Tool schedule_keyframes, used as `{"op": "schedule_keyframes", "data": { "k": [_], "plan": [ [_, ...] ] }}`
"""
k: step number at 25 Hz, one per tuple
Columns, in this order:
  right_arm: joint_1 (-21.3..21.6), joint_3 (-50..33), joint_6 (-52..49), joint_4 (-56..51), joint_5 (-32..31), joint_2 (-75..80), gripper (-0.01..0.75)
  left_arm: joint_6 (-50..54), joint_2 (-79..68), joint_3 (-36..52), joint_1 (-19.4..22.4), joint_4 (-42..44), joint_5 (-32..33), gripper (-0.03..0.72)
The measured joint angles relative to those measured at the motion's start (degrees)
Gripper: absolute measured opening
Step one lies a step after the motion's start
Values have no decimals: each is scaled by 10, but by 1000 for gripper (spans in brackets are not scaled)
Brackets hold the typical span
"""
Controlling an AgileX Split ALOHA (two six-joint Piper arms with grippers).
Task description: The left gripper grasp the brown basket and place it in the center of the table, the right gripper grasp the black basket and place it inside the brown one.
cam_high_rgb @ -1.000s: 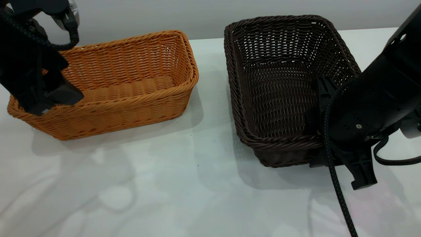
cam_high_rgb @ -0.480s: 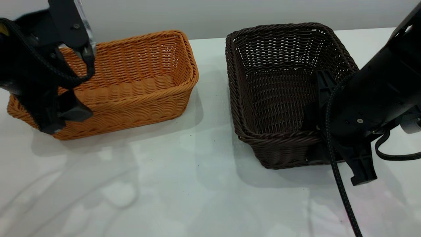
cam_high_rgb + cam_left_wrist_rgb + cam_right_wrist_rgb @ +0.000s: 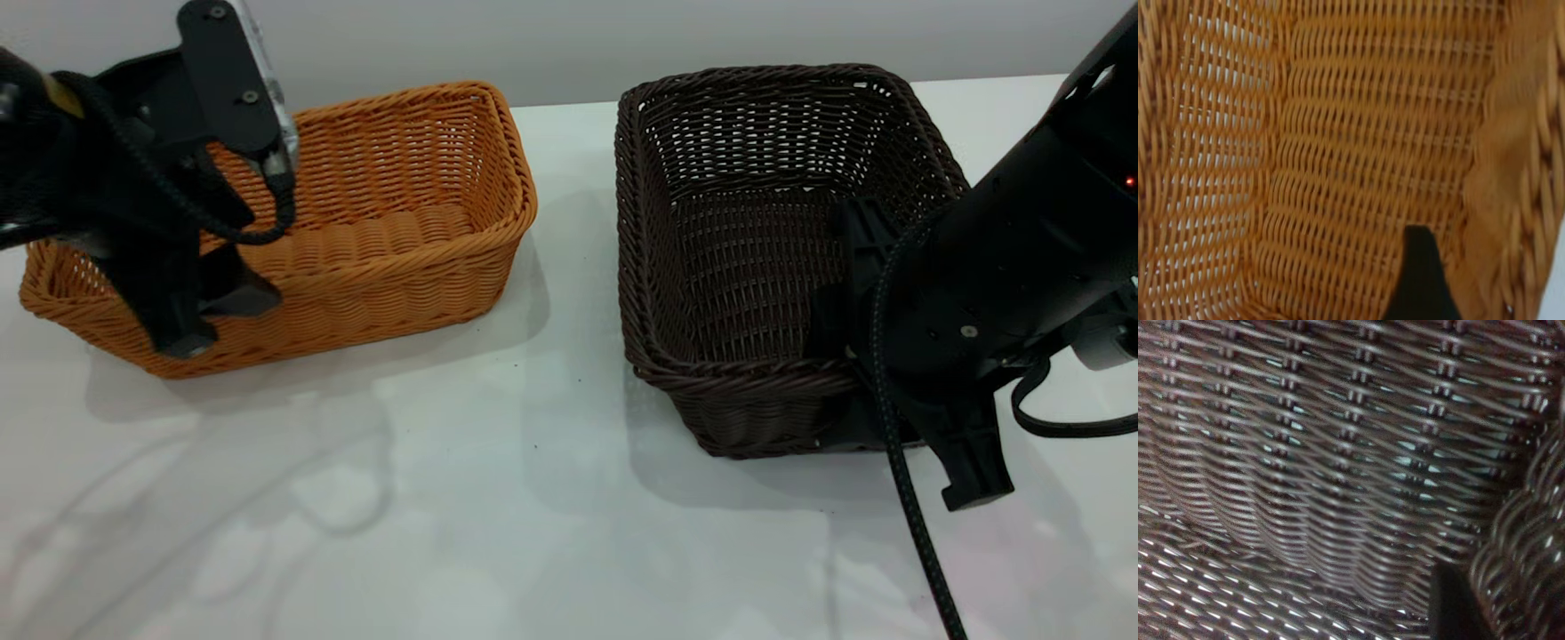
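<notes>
Left pincer: straddles brown basket front wall; grip state unclear.
Right pincer: clamps black basket near-right rim.
Long axes: brown basket lies sideways; black basket runs front-to-back on bench.

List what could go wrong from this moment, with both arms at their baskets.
1. The left gripper straddles the brown basket wall near one end; a lift from there may tilt it or let the rim slip.
2. The right gripper holds the black basket at a near corner, so the basket may sag or swing.
3. The brown basket sits at the table left, not centre; nesting now would likely miss.
</notes>
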State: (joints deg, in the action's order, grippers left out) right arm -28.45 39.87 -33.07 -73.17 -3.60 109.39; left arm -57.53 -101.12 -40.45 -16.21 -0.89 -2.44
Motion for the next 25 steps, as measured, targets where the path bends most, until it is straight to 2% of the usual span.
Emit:
{"op": "schedule_keyframes", "data": {
  "k": [15, 18, 22, 25],
  "plan": [
    [0, 0, 35, 1, 10, -1, 304, 4, -66, -23, 0, -1, -9, 358],
    [0, 0, 57, 1, 11, -6, 304, 4, -74, -23, 0, -1, -25, 293],
    [0, 0, 60, 1, 27, -20, 303, 0, -78, -23, 0, 4, -34, 128],
    [-1, -1, 60, 1, 36, -36, 292, 10, -78, -23, 0, -3, -31, 106]
  ]
}}
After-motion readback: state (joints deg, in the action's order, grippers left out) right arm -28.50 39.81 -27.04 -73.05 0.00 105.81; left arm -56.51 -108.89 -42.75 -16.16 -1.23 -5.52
